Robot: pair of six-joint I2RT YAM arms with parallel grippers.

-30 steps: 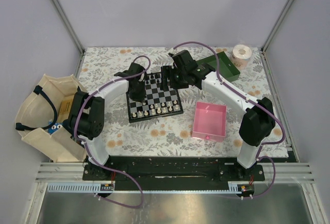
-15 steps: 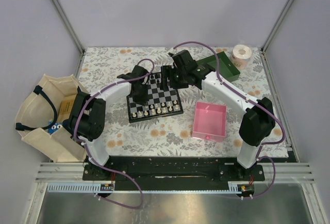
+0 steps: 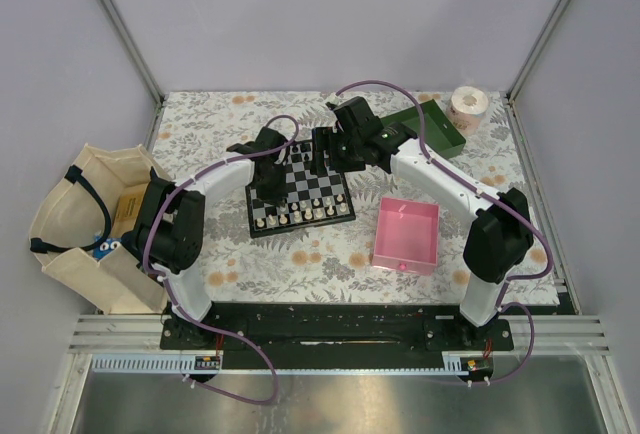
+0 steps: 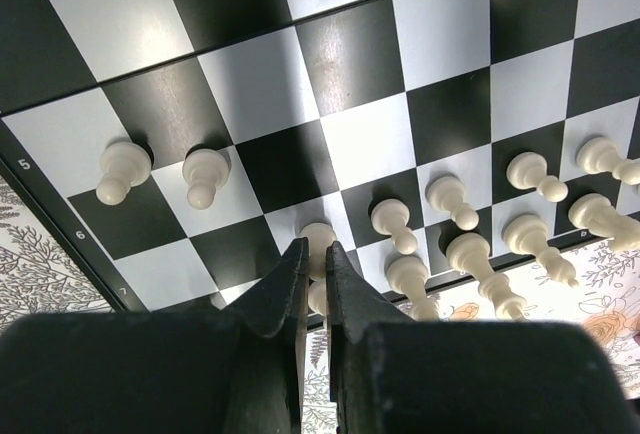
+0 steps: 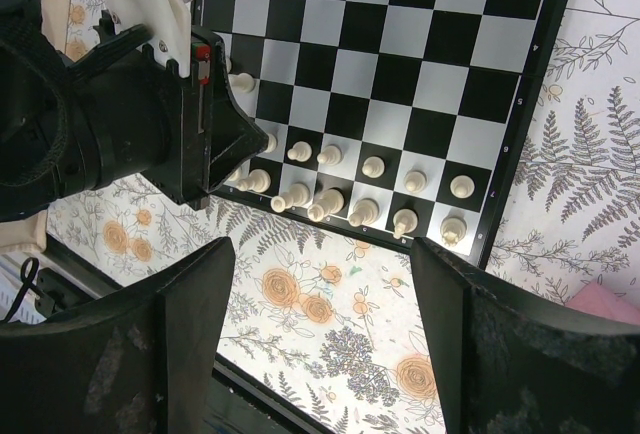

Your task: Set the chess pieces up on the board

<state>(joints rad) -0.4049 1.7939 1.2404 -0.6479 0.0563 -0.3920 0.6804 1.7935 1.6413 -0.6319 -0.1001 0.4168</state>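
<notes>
A small black-and-white board (image 3: 318,186) lies in the middle of the bench (image 3: 300,264). Cream-white chess pieces (image 3: 300,214) stand in two rows along its near edge. The left hand (image 4: 313,254) is closed, its fingertips pressed together right at one cream pawn (image 4: 319,235) (contact unclear). The right hand (image 5: 322,249) hangs above the board, fingers spread wide, holding nothing.

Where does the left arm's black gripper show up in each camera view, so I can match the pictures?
Top external: the left gripper points down over the near-left part of the black-and-white chequered chessboard.
Left wrist: bottom centre, fingers closed, tips at a cream-white pawn.
Right wrist: a black wedge at left, its tip over the pawn rows.
Shared landmark: the chessboard.
</notes>
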